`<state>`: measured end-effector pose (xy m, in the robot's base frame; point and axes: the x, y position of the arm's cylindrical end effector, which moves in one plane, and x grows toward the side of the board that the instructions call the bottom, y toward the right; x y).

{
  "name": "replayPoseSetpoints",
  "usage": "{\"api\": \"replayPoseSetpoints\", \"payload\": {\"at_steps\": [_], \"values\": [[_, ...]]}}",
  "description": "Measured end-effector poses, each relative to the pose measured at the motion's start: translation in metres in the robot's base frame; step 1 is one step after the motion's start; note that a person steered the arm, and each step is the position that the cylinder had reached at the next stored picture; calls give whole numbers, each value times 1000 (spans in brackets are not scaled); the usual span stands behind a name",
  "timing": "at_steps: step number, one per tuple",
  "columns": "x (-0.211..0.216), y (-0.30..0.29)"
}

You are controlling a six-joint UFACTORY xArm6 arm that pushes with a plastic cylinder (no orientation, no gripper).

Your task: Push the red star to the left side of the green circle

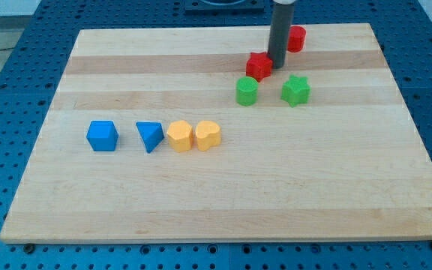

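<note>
Upper centre-right of the frame, you find my tip [277, 64], the lower end of a dark upright rod with no fingers to spread or close; it holds nothing. It stands against the right edge of the red star [259, 66], touching or all but touching.

Item, red star: just above the green circle [247, 91], slightly to its right, close but apart.

Item, green star [295, 90]: right of the green circle, level with it.

Item, second red block [297, 37]: near the board's top edge, right of the rod, shape unclear.

Item, row at middle left, from the left: blue cube [102, 136], blue triangle [149, 136], then two yellow blocks, the left [179, 136] many-sided, the right [208, 135] unclear in shape, touching each other.

Item, wooden board [276, 195], on a blue perforated table [6, 90].
</note>
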<state>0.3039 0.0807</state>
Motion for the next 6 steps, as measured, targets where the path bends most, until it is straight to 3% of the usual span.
{"api": "replayPoseSetpoints", "payload": {"at_steps": [3,6], "values": [[1,-84],[30,-93]]}}
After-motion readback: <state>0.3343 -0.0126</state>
